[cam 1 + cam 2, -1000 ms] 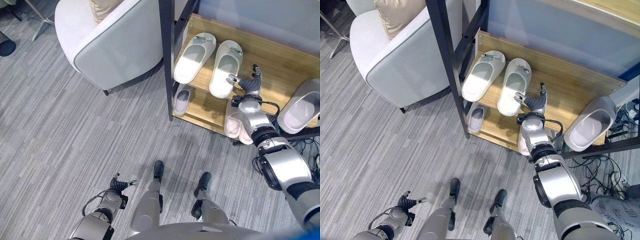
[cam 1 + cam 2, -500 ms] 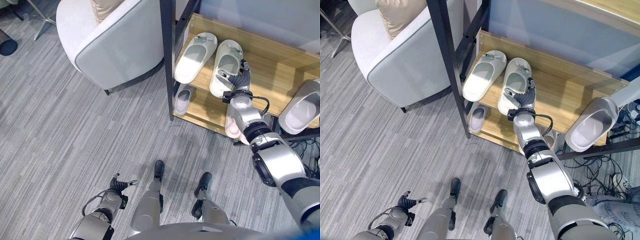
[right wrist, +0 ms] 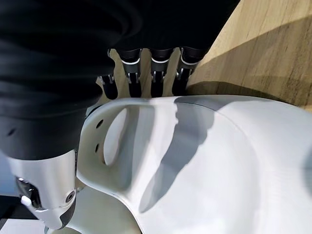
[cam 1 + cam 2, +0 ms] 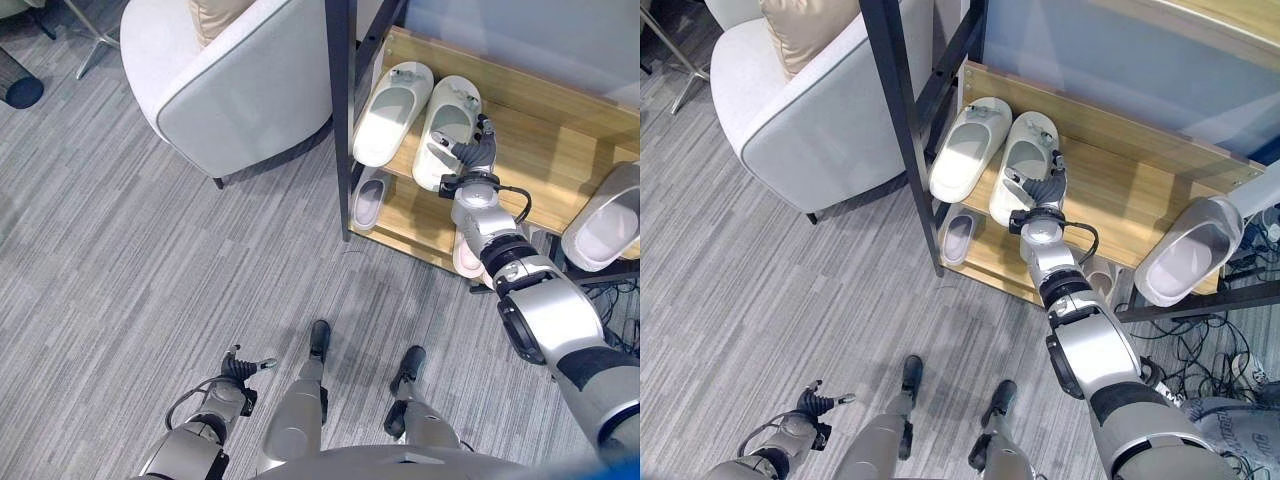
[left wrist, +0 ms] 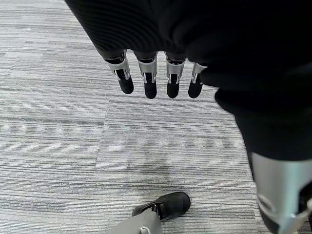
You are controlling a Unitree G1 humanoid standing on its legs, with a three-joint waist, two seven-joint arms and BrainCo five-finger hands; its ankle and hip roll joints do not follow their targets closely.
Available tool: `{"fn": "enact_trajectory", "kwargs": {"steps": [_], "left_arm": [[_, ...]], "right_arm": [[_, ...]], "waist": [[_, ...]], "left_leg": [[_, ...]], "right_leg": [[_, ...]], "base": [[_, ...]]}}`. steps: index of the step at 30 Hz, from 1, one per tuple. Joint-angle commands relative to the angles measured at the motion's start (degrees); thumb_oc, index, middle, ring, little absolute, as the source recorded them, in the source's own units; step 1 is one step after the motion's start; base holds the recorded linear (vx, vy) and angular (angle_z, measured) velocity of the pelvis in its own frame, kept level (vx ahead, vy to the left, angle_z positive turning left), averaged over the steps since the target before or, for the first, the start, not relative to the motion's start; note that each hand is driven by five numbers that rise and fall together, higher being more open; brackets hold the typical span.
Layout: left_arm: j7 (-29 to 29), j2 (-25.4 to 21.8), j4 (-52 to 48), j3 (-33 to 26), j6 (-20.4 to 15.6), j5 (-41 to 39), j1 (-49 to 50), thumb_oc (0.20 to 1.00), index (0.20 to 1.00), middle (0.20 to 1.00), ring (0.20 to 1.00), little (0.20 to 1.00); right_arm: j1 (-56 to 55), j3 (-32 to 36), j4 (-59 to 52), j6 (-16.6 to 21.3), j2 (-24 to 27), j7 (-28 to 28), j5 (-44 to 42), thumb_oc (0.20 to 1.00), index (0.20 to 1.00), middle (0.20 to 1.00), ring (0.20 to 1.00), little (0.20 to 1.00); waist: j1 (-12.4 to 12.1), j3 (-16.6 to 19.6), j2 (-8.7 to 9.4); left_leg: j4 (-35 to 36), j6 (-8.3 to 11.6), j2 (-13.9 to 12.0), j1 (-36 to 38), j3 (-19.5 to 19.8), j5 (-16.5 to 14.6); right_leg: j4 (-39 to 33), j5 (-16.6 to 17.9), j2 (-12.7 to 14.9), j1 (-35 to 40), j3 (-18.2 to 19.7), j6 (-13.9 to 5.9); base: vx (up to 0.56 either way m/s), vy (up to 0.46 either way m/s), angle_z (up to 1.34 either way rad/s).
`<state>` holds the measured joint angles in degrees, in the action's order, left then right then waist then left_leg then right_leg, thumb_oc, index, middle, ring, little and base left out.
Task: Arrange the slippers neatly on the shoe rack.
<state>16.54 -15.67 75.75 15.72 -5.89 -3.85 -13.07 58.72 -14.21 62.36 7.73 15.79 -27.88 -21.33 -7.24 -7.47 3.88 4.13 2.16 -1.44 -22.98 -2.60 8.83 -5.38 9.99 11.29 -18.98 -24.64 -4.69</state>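
Slippers sit on the wooden shoe rack [image 4: 560, 135], but nearest of all is the left hand [image 4: 240, 368], low over the grey striped carpet [image 4: 150, 260] with its fingers [image 5: 147, 82] hanging straight and relaxed, holding nothing. Farther out, on the rack's lower shelf, lie a small grey slipper [image 4: 367, 198] by the black post [image 4: 339, 110] and a pale pink pair [image 4: 466, 250] partly hidden behind the right arm. On the upper shelf, the right hand [image 4: 474, 155] rests against the right side of the second white slipper [image 4: 445, 130]; the right wrist view shows its fingers [image 3: 155, 73] fairly straight along that slipper's edge over the wood, not closed around it. Touching that slipper on its left is another white slipper [image 4: 392, 110]. A grey slipper [image 4: 610, 215] lies at the shelf's right end, well apart. Beyond the post stands a white armchair [image 4: 240, 80] with a beige cushion [image 4: 805, 30].
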Motion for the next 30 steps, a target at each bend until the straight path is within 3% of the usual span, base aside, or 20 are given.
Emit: {"fn": "enact_trajectory", "kwargs": {"steps": [1, 20, 25, 30], "left_arm": [[1.44, -0.62, 4.69, 2.06, -0.38, -0.22, -3.66, 1.0, 1.0, 1.0, 1.0, 1.0], [1.13, -1.11, 5.05, 1.81, -0.08, 0.35, -3.16, 1.0, 1.0, 1.0, 1.0, 1.0], [1.29, -0.4, 4.83, 0.88, 0.19, 0.18, -2.65, 1.0, 1.0, 1.0, 1.0, 1.0], [1.57, -0.12, 4.18, -0.73, 0.37, 0.8, -1.98, 1.0, 1.0, 1.0, 1.0, 1.0]], "right_arm": [[6.11, -1.58, 4.05, 0.57, -3.23, 1.99, -1.21, 1.0, 1.0, 1.0, 1.0, 1.0], [5.7, -1.38, 5.75, -0.6, -3.48, 3.03, -0.28, 1.0, 1.0, 1.0, 1.0, 1.0], [0.85, 0.69, 4.2, 0.12, -1.66, -0.71, 2.54, 1.0, 1.0, 1.0, 1.0, 1.0], [-4.09, 2.53, -5.26, 1.09, 2.18, -4.27, 7.3, 1.0, 1.0, 1.0, 1.0, 1.0]], "waist": [[-1.77, -2.18, 2.01], [-1.9, -1.51, 1.82], [-0.75, -1.26, 1.38], [0.41, -1.1, 0.65]], "left_leg": [[0.87, 4.11, 1.48, 0.77, -0.73, -5.06], [0.87, 4.15, 1.17, 1.91, -0.84, -5.05], [0.87, 3.91, 1.26, 2.17, -1.11, -5.25], [0.87, 3.73, 1.2, 3.04, -1.55, -5.58]], "right_leg": [[0.9, -4.28, 4.57, 5.92, 2.84, -6.9], [1.03, -4.78, 4.39, 6.78, 2.84, -6.71], [1.02, -4.78, 4.44, 6.89, 3.19, -6.79], [1.24, -4.89, 4.69, 7.13, 3.59, -6.97]], "base": [[0.0, 0.0, 0.0], [0.0, 0.0, 0.0], [0.0, 0.0, 0.0], [0.0, -0.002, -0.03]]}}
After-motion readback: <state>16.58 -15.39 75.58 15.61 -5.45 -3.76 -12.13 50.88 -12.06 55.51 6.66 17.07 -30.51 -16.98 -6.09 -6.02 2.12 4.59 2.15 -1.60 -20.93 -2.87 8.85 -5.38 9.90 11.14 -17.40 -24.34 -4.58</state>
